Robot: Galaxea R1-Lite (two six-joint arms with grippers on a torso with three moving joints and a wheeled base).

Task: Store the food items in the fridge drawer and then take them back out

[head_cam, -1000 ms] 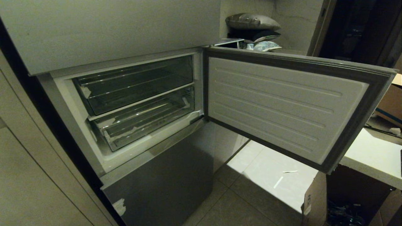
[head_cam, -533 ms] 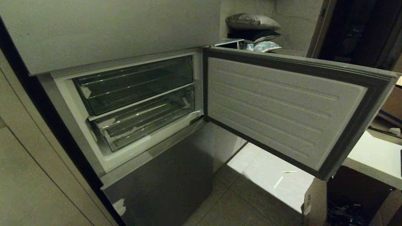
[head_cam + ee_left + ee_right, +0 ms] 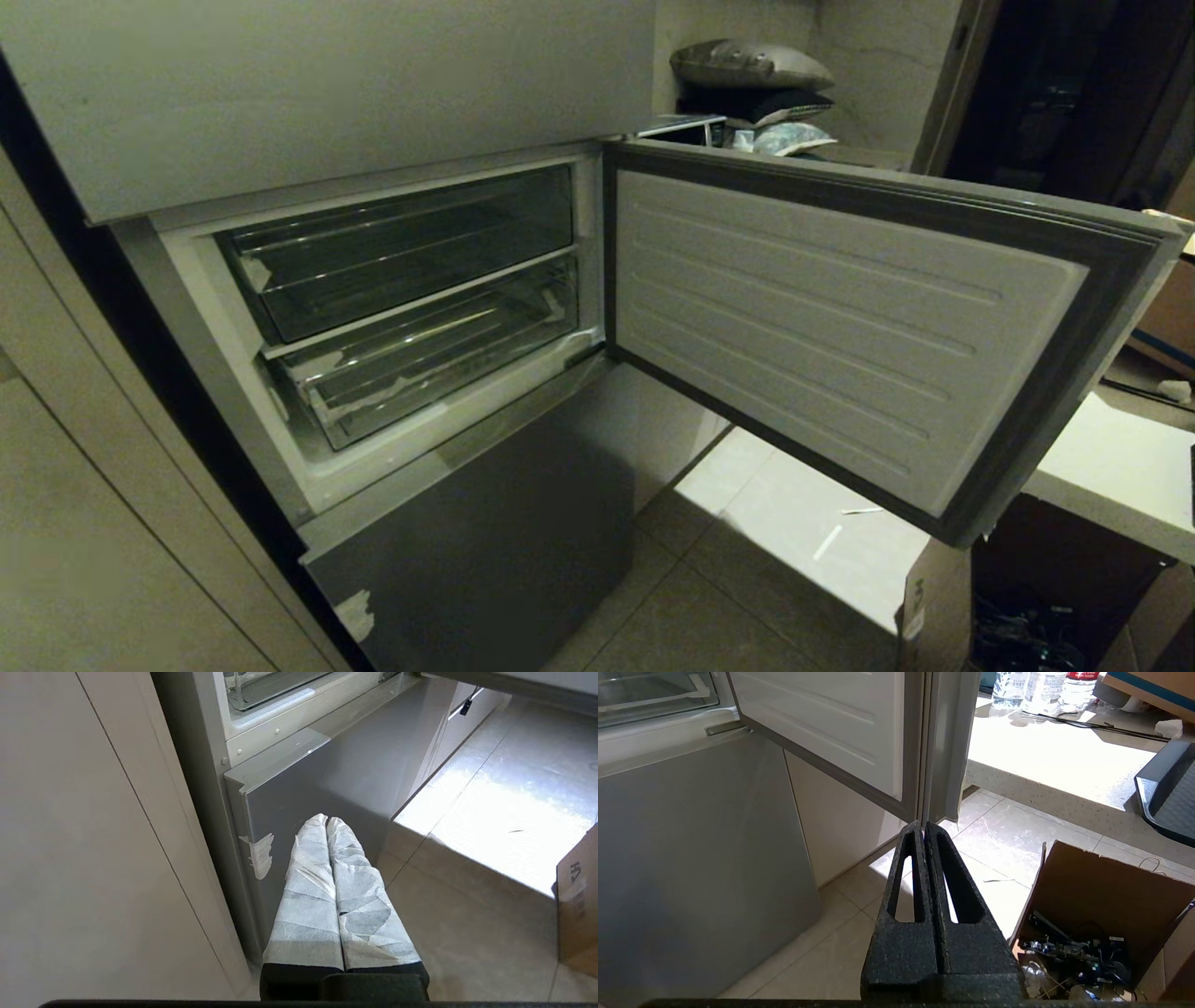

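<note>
A pale cabinet panel (image 3: 84, 523) fills the left side. Next to it stands the fridge (image 3: 485, 532), its middle compartment open. Two clear bins sit inside: a darker upper bin (image 3: 401, 247) and, below it, the fridge drawer (image 3: 420, 369), pushed in, with whitish tape scraps along its front lip. No food shows in the drawer, though the glare on the plastic makes its far corners hard to read.

The left hand (image 3: 327, 821) hangs low in front of the grey lower door panel (image 3: 345, 784), near a scrap of tape (image 3: 260, 855) on that panel; its paper-wrapped fingers (image 3: 310, 882) are pressed together and hold nothing.

To the right the compartment door (image 3: 840, 317) stands swung wide, its ribbed white inner face showing. The right hand (image 3: 923, 826) hovers just below that door's outer edge, above the tiled floor (image 3: 859, 947), black fingers (image 3: 945, 891) together and empty. Further right sit an open cardboard box (image 3: 1101, 891) of cables and a pale bench (image 3: 1111, 467).
</note>
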